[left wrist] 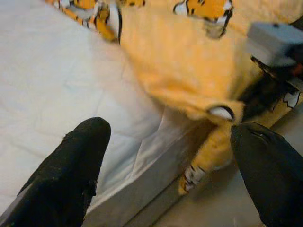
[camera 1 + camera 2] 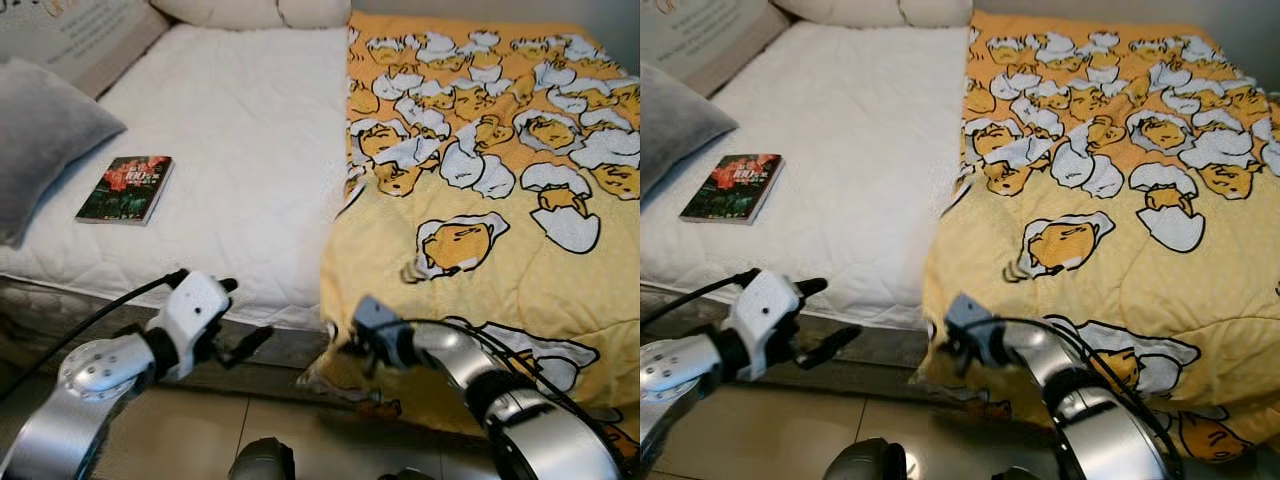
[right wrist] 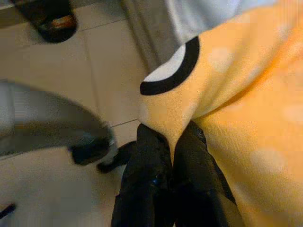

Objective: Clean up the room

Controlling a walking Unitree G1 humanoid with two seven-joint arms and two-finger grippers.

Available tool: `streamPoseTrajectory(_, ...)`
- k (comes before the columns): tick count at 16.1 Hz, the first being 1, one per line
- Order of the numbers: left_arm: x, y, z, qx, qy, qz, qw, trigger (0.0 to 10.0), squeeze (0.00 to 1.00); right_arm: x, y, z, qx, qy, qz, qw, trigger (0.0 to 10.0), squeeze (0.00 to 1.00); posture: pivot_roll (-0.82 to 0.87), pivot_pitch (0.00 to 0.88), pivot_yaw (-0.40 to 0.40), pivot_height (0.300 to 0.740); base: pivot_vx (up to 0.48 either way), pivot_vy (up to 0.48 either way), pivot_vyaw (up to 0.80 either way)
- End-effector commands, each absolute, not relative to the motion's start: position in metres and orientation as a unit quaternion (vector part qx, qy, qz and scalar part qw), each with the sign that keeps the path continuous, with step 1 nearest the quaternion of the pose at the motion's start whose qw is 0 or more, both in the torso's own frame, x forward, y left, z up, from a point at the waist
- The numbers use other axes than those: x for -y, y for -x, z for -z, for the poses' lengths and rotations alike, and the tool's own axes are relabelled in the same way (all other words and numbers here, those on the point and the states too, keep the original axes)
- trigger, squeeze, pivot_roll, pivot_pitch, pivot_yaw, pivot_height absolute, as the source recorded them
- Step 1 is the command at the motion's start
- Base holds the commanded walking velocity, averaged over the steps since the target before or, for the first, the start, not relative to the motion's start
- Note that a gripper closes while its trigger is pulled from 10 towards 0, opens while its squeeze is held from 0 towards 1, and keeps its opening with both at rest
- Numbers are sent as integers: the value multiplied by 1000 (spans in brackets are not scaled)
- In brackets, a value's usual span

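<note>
Two pincers work at the near edge of the bed [image 2: 200, 290], where the mattress meets the tiled floor [image 2: 250, 420]. The right pincer [image 3: 170, 142] is clenched on a fold of the yellow cartoon-print blanket [image 2: 480, 230], pinching it right at the blanket's lower corner, which droops over the bed's edge toward the floor. The left pincer [image 2: 245, 345] hovers just beside that corner, on the bare-mattress side, its fingers [image 1: 71, 170] spread wide and holding nothing.

Beyond the corner, the blanket covers the half of the bed on the robot's right, its inner edge running up the middle and lying rumpled. The other half shows the white quilted mattress cover [image 2: 240, 130]. A paperback book [image 2: 125, 188] lies on it well apart from the blanket, near a grey pillow [image 2: 40, 140] at the bed's left side. A cream pillow [image 2: 260, 12] sits at the far end.

Judging by its drape, the blanket is soft, limp and light; it will sag and bunch from a single point, so a second hold along the hanging edge near the corner looks wise for spreading it.
</note>
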State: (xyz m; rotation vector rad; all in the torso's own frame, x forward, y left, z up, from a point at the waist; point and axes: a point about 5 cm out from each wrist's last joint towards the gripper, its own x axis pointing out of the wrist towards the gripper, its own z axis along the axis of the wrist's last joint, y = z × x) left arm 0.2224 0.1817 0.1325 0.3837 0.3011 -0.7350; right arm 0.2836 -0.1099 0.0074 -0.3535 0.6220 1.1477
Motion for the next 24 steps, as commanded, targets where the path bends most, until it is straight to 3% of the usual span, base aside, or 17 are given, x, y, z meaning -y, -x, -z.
streamPoseTrajectory(1, -180, -223, -131, -145, -191, 357, 903, 10000, 0, 109, -279, -12, -277, 138, -577, 756, 0, 0, 193, 0, 41, 740, 0, 0, 0)
streamPoseTrajectory(3, -180, -224, -129, -147, -193, 364, 899, 10000, 0, 116, -267, -5, -302, 155, -609, 717, 431, 0, 194, 0, 44, 740, 0, 0, 0)
streamPoseTrajectory(4, -180, -225, -128, -148, -195, 366, 898, 10000, 0, 119, -266, -3, -309, 175, -609, 710, 1686, 0, 195, 0, 45, 740, 0, 0, 0)
streamPoseTrajectory(5, -180, -225, -127, -150, -196, 368, 896, 10000, 0, 121, -266, -1, -318, 190, -604, 705, 10000, 0, 195, 0, 45, 740, 0, 0, 0)
streamPoseTrajectory(6, -180, -224, -125, -153, -198, 372, 894, 10000, 0, 122, -266, 0, -325, 204, -599, 703, 10000, 0, 193, 0, 44, 740, 0, 0, 0)
streamPoseTrajectory(8, -180, -229, -123, -149, -206, 366, 896, 10000, 0, 118, -273, -6, -319, 159, -583, 731, 10000, 1000, 186, 0, 43, 740, 0, 0, 0)
streamPoseTrajectory(12, -185, -243, -119, -130, -158, 302, 931, 10000, 0, 124, -277, -15, -293, 143, -569, 755, 10000, 1000, 153, 0, 31, 740, 0, 0, 0)
streamPoseTrajectory(14, -190, -251, -116, -118, -132, 238, 955, 10000, 0, 140, -282, -26, -259, 141, -522, 801, 10000, 1000, 145, 0, 29, 740, 0, 0, 0)
streamPoseTrajectory(16, -192, -255, -111, -99, -94, 162, 977, 10000, 0, 162, -283, -42, -195, 123, -431, 873, 10000, 965, 99, 0, 34, 740, 0, 0, 0)
streamPoseTrajectory(17, -188, -256, -107, -99, -86, 146, 981, 10000, 0, 170, -283, -52, -167, 91, -366, 911, 10000, 0, 87, 0, 28, 740, 0, 0, 0)
streamPoseTrajectory(18, -185, -257, -103, -99, -88, 139, 981, 10000, 0, 172, -284, -60, -143, 67, -312, 937, 10000, 0, 79, 0, 24, 740, 0, 0, 0)
streamPoseTrajectory(20, -183, -259, -101, -96, -85, 126, 984, 10000, 0, 171, -282, -64, -130, 39, -253, 958, 10000, 0, 71, 0, 13, 740, 0, -193, 0)
streamPoseTrajectory(22, -190, -266, -101, -78, -63, 57, 993, 10000, 0, 162, -274, -67, -101, 7, -141, 985, 10000, 0, 62, 0, -4, 740, 0, -394, 0)
streamPoseTrajectory(24, -192, -264, -100, -75, -65, 51, 994, 10000, 0, 154, -271, -70, -96, 3, -116, 989, 10000, 0, 60, 0, -12, 740, 0, -394, 0)
